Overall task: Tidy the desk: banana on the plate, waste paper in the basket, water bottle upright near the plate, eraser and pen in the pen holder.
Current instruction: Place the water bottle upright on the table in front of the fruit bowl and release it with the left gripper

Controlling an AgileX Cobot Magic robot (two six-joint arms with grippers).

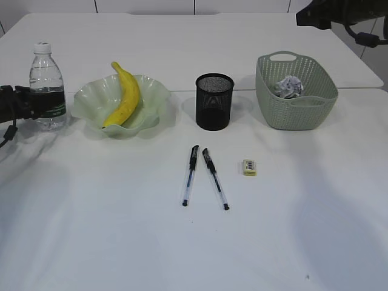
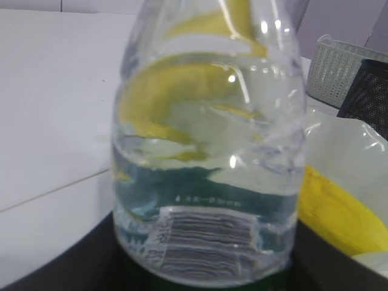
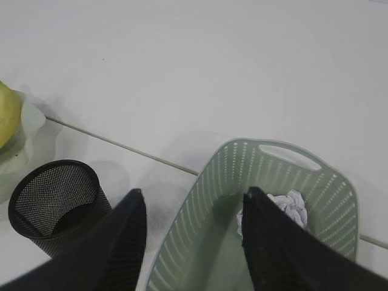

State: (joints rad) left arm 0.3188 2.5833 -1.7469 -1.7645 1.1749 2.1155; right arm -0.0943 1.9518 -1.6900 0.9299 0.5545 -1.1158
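The water bottle point(image 1: 47, 85) stands upright just left of the plate point(image 1: 154, 97), and my left gripper point(image 1: 33, 104) is shut on its lower body; the bottle point(image 2: 206, 151) fills the left wrist view between the black jaws. The banana point(image 1: 125, 94) lies in the plate. A crumpled ball of waste paper point(image 1: 288, 86) rests inside the basket point(image 1: 295, 91). Two pens point(image 1: 190, 174) point(image 1: 216, 179) and the eraser point(image 1: 249, 167) lie on the desk in front of the pen holder point(image 1: 214, 102). My right gripper point(image 3: 194, 200) hangs open and empty above the basket's near rim point(image 3: 206, 242).
The right arm point(image 1: 324, 15) is high at the back right corner. A seam in the desk point(image 1: 182, 91) runs behind the plate, holder and basket. The white desk stretches wide in front of the pens.
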